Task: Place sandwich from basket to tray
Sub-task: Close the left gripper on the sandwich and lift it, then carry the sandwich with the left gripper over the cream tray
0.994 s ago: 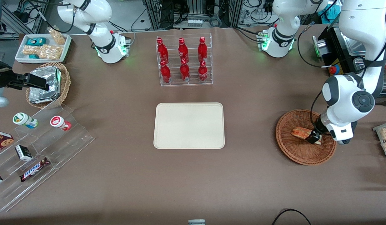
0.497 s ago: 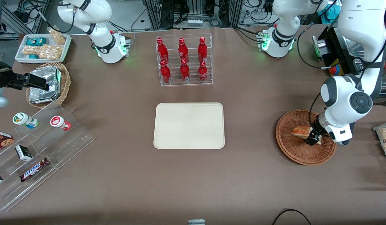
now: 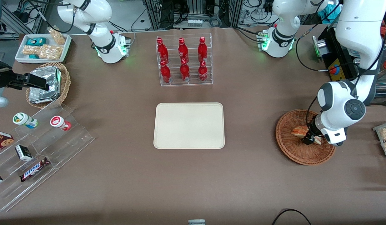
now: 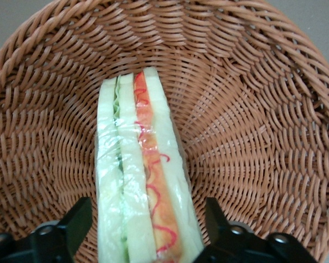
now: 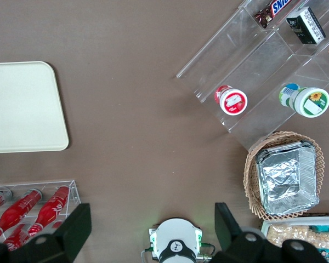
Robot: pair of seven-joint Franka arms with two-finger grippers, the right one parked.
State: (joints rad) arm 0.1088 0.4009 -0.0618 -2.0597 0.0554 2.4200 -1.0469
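The sandwich [image 3: 298, 131] lies in the reddish-brown wicker basket [image 3: 293, 151] toward the working arm's end of the table. My left gripper [image 3: 309, 138] is down in the basket at the sandwich's wide end. In the left wrist view the clear-wrapped sandwich [image 4: 142, 175] stands on edge, pale bread with green and red-orange layers, between my black fingers [image 4: 77, 227]. The gripper [image 4: 148, 222] is open, with a narrow gap on each side of the sandwich, and the basket wall [image 4: 252, 109] rises around it. The cream-beige tray [image 3: 189, 125] sits bare at mid-table.
A clear rack of red bottles [image 3: 184, 61] stands farther from the front camera than the tray. Toward the parked arm's end are a tan basket of foil packets [image 3: 49, 83], a white snack tray [image 3: 42, 47] and acrylic steps with snacks [image 3: 39, 147].
The left arm's wrist and elbow have shifted a little toward the tray, carrying the gripper slightly along the sandwich. The sandwich has stayed in the basket.
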